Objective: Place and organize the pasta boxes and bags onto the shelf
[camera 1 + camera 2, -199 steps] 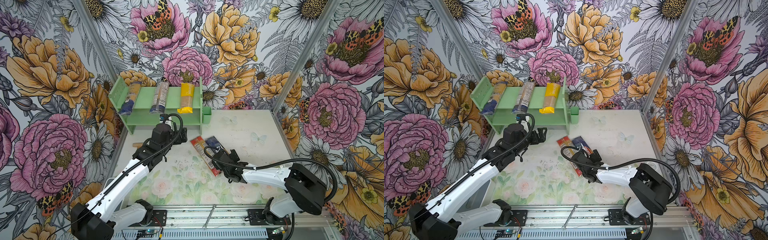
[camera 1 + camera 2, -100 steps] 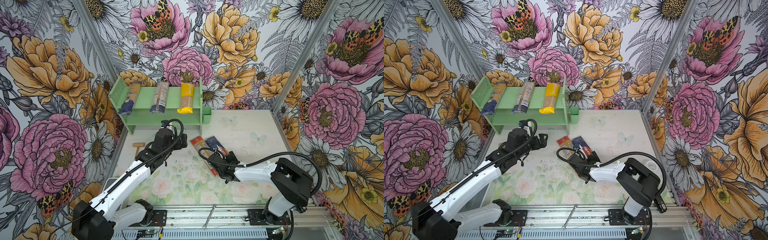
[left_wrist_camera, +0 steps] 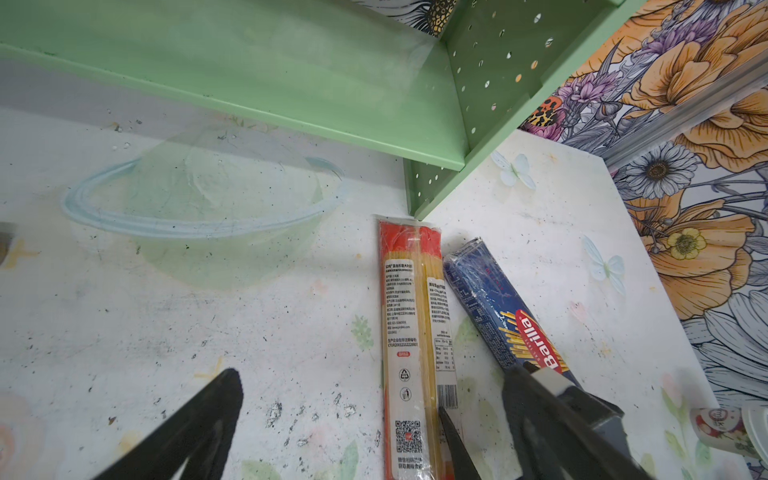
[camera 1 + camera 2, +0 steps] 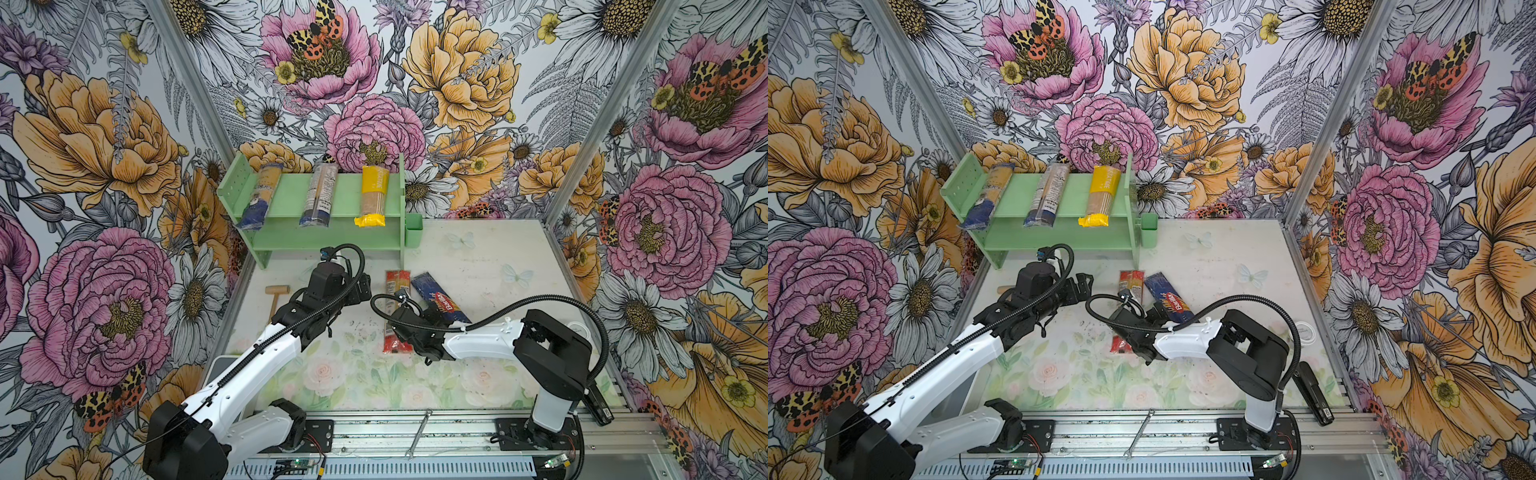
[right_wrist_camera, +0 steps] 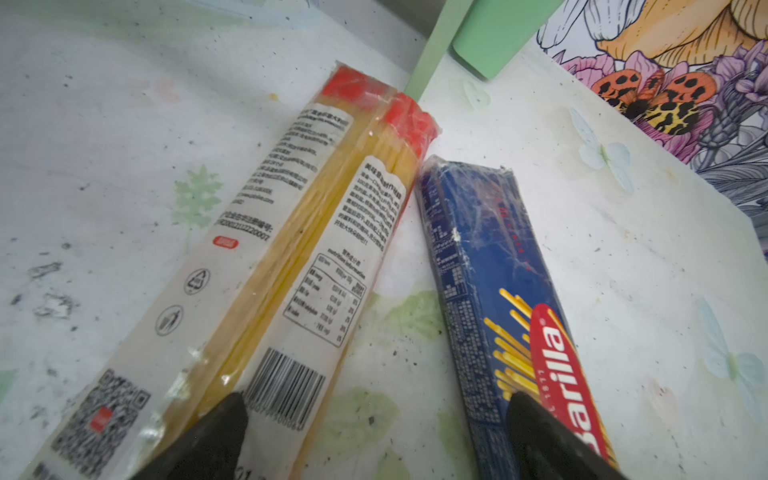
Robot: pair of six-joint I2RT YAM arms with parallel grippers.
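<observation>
Both wide, left fingers point(image 3: 198, 422), right fingers point(image 5: 206, 441), seemingly empty

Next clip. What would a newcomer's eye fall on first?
Loud flower wallpaper covers the walls. At the back, a mint-green shelf holds a yellow bag and two blue-ended bags on its top tier. In front, the open right gripper hangs over a red-ended bag and a blue box on the table.

Barilla box point(image 5: 490, 257), logo end (right wrist view) cropped
</observation>
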